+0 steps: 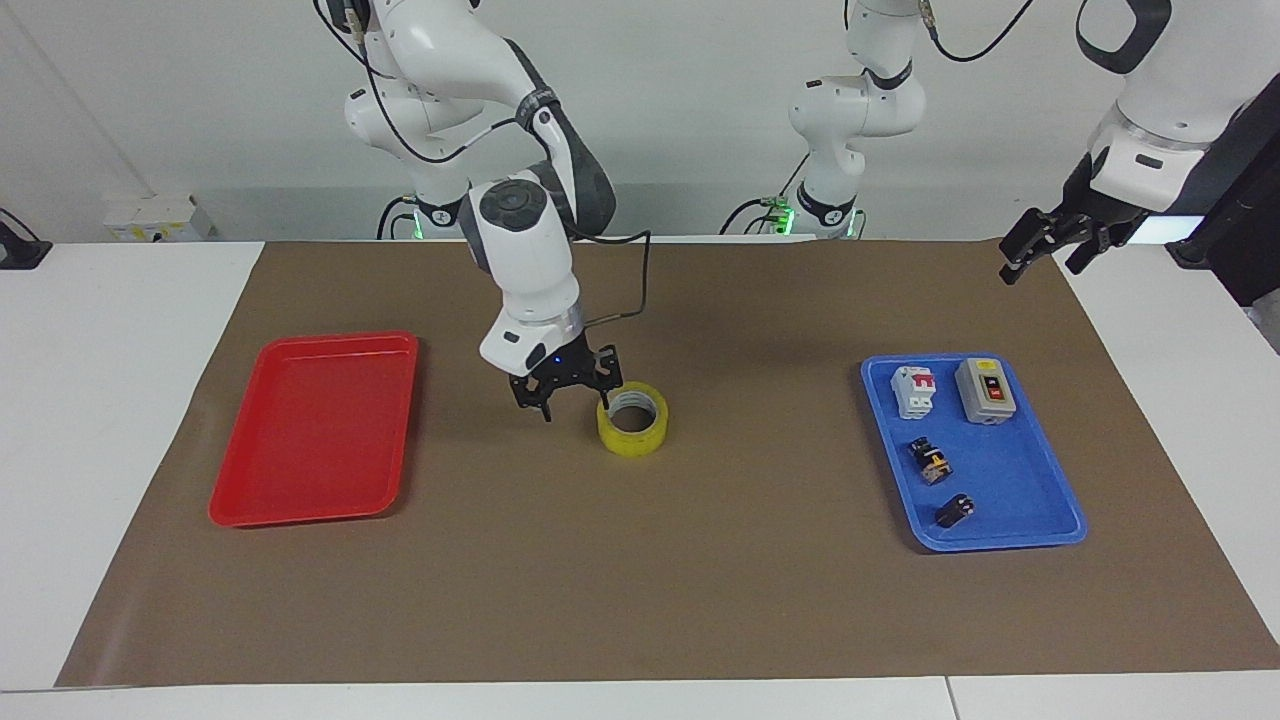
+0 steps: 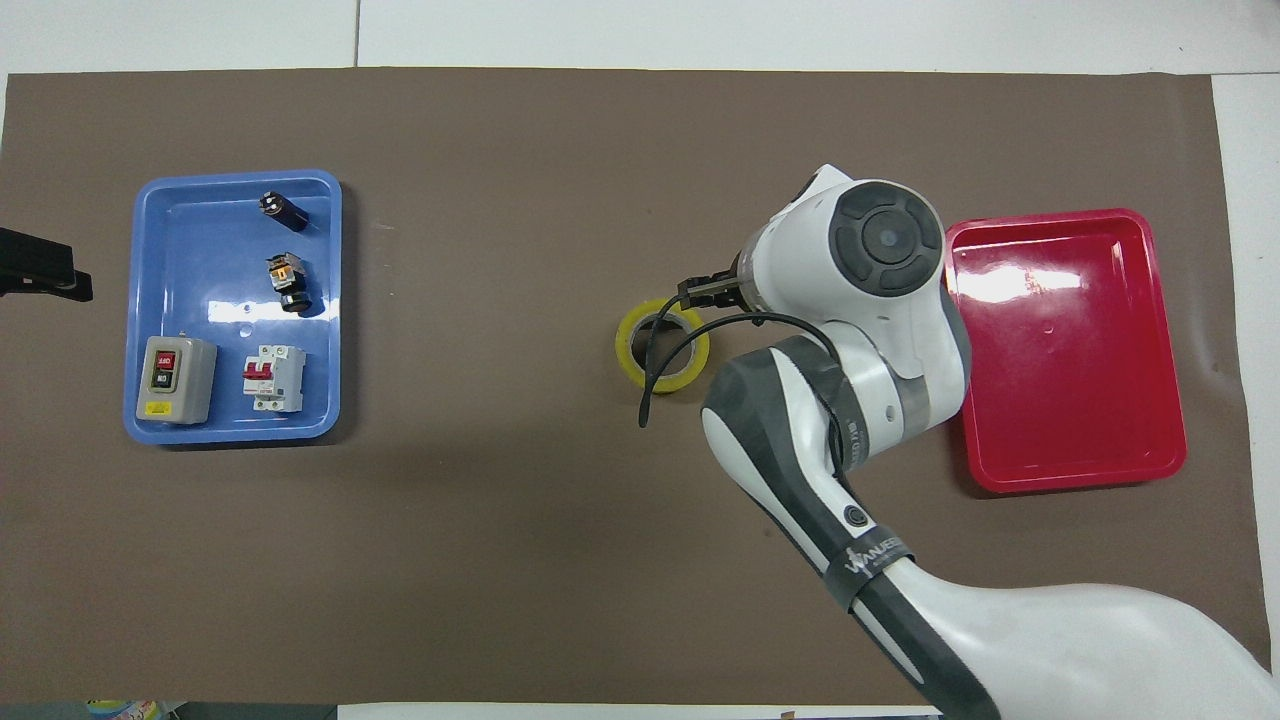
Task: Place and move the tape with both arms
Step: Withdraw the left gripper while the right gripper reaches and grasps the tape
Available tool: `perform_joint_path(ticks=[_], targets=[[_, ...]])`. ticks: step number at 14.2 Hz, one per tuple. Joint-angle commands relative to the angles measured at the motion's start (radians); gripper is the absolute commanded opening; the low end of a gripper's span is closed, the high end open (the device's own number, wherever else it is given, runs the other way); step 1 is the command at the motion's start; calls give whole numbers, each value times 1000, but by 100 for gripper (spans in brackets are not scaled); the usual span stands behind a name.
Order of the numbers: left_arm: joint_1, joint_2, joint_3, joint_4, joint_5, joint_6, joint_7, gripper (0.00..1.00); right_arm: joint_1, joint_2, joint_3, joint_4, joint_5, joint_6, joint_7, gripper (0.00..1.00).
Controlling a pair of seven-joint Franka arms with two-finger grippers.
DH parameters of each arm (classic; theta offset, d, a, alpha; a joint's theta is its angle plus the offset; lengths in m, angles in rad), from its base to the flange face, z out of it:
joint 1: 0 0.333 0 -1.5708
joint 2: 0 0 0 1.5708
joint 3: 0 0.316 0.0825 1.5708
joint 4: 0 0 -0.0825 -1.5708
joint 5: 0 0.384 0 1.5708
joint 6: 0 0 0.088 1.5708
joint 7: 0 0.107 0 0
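The yellow tape roll (image 1: 632, 432) lies flat on the brown mat near the table's middle; it also shows in the overhead view (image 2: 624, 350). My right gripper (image 1: 572, 403) is open and low, just beside the tape toward the right arm's end of the table, with one finger (image 1: 606, 393) at the roll's rim. In the overhead view the right gripper (image 2: 700, 291) sits over the roll's edge and holds nothing. My left gripper (image 1: 1042, 262) is open, empty and raised over the mat's corner at the left arm's end; in the overhead view the left gripper (image 2: 45, 278) shows only in part.
A red tray (image 1: 310, 440) lies toward the right arm's end. A blue tray (image 1: 1000, 475) toward the left arm's end holds a white breaker (image 1: 914, 390), a grey switch box (image 1: 985, 390) and two small black parts (image 1: 930, 460). The right arm's cable (image 2: 660, 350) hangs over the tape.
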Motion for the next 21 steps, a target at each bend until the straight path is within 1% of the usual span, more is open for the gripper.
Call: perform_joint_path(ticks=[1, 3, 4, 9, 10, 15, 16, 17, 18, 20, 21], targets=[[35, 34, -4, 50, -15, -53, 112, 100, 43, 62, -3, 7, -4, 48, 31, 83], [44, -15, -4, -37, -15, -63, 163, 100, 45, 69, -3, 7, -4, 51, 32, 83], [43, -29, -4, -63, -15, -60, 163, 100, 45, 69, -3, 1, -5, 51, 31, 83], [35, -34, -5, -70, -15, -68, 151, 100, 43, 92, -3, -7, -13, 77, 28, 82], [35, -44, -5, -74, -15, -65, 150, 100, 43, 103, -3, -7, -13, 78, 29, 78], [35, -43, -5, -76, -13, -45, 160, 100, 41, 99, -4, -37, -15, 98, 28, 68], [35, -43, -5, -76, -13, -48, 156, 100, 41, 97, -3, -42, -13, 97, 28, 64], [34, -44, -7, -76, -13, -54, 156, 100, 41, 96, -3, -45, -13, 97, 28, 55], [34, -44, -7, -73, -13, -51, 156, 100, 41, 94, -3, -48, -13, 94, 29, 42], [34, -44, -5, -73, -13, -50, 156, 100, 40, 93, -3, -51, -13, 91, 32, 22], [34, -44, -5, -73, -13, -50, 156, 100, 40, 92, -3, -51, -13, 86, 32, 11]])
